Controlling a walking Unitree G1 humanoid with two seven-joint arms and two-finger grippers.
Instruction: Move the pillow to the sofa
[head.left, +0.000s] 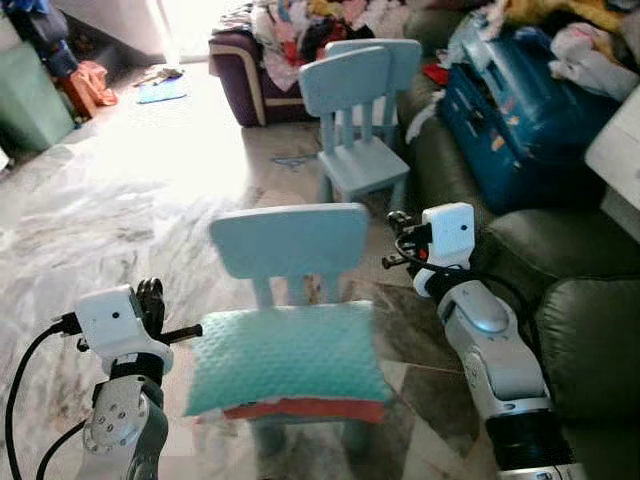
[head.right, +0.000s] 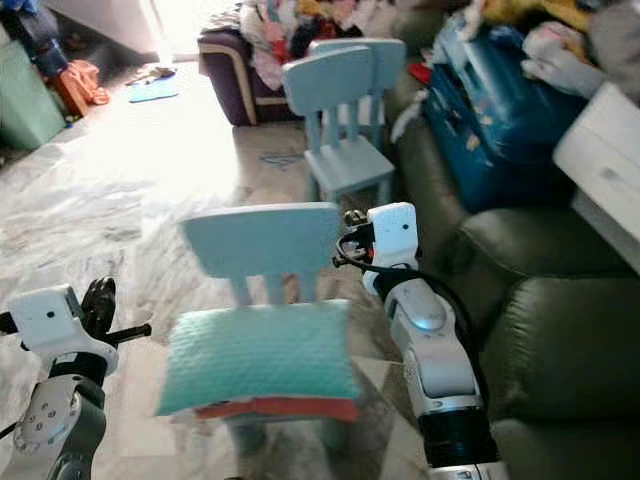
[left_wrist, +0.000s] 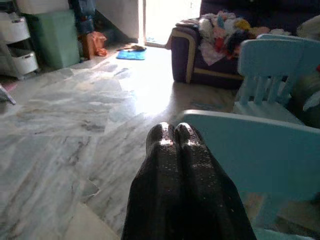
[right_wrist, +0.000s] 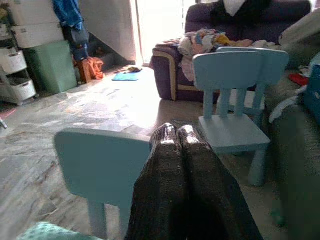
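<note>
Teal, dimpled fabric covered the pillow (head.left: 285, 358), which lay flat on the seat of the near chair (head.left: 290, 240), a red-orange layer showing under its front edge. Both arms were raised, one at each side of that chair.

Left end effector (left_wrist: 175, 134): black fingers pressed together, tips touching, just beside the pillow's left edge and pointing past the chair's left side toward the marble floor (left_wrist: 60, 125). Its silver arm bent upward from the lower frame edge, the elbow cut off.

Right end effector (right_wrist: 178, 134): fingers likewise closed flat against each other, level with the near chair's backrest at its right side (not touching the pillow). The forearm rose from the lower edge of the frame beside the sofa.

The sofa (head.left: 590, 330) was dark green, leather-like, with puffed cushions; a blue suitcase (head.left: 520, 120) and loose clothes occupied its far end. A second pale-blue plastic chair (head.left: 355, 110) stood beyond the first. The head views were slightly blurred; the near chair's legs were mostly hidden under the pillow.
</note>
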